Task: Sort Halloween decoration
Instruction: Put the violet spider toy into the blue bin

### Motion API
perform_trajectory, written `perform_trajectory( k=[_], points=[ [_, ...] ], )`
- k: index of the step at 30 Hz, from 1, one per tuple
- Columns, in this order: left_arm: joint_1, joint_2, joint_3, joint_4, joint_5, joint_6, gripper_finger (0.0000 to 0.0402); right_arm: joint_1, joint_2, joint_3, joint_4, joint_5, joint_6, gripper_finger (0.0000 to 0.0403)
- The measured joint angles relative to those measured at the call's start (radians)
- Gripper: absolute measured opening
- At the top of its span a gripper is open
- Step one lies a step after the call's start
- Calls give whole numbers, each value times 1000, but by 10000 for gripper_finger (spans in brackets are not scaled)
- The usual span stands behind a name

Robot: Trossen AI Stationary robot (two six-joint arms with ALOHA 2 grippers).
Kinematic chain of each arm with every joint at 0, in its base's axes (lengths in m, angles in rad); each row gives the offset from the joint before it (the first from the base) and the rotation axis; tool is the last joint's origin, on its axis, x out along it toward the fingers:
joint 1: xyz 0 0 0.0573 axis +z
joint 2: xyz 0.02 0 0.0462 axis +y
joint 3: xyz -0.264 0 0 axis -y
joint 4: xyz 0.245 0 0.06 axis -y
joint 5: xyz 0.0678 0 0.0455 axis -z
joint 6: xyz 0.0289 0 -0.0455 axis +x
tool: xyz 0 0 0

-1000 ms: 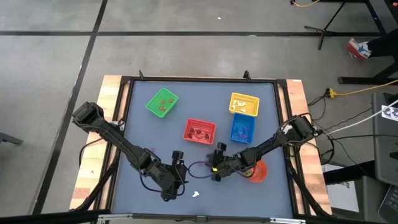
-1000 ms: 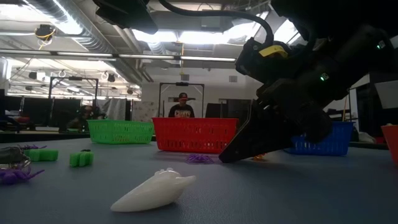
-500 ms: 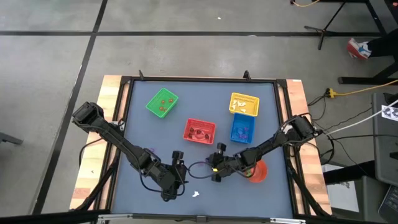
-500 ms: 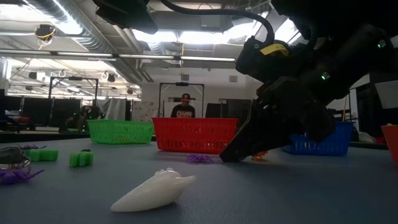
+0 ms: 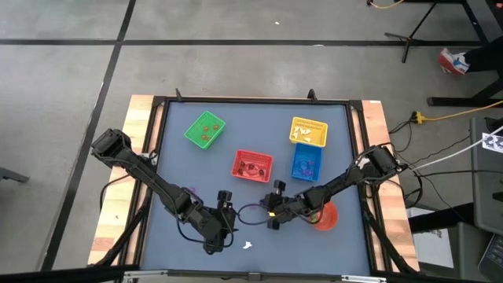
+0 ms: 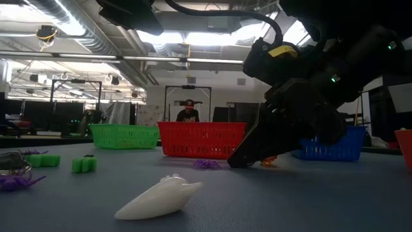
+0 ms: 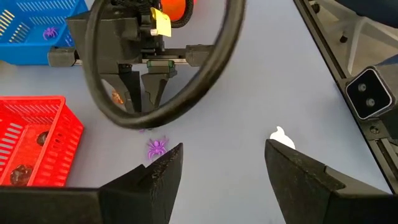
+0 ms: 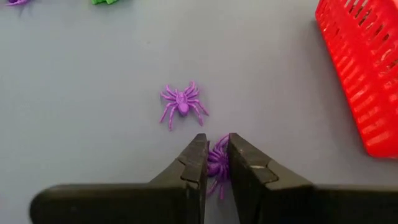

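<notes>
Right gripper has closed since a second ago, pinching a small purple plastic spider on the grey table, near the red basket, presumably for sorting. Left gripper waits, jaws wide, empty.

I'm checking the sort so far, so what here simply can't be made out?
- Purple spider in the right gripper: mostly hidden between the fingers, right wrist view.
- Contents of the green basket and red basket: walls hide them, low view.
- Trinkets in the yellow basket: too small to identify, high view.
- Red bowl: cut off by the edge, low view.
</notes>
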Motion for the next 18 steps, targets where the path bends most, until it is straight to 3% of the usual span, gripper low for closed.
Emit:
perform_trajectory(
  k=[18],
  points=[
    [0,0,0,1,0,-2,211,1,-203,-4,-93,-105,-37,50]
  ],
)
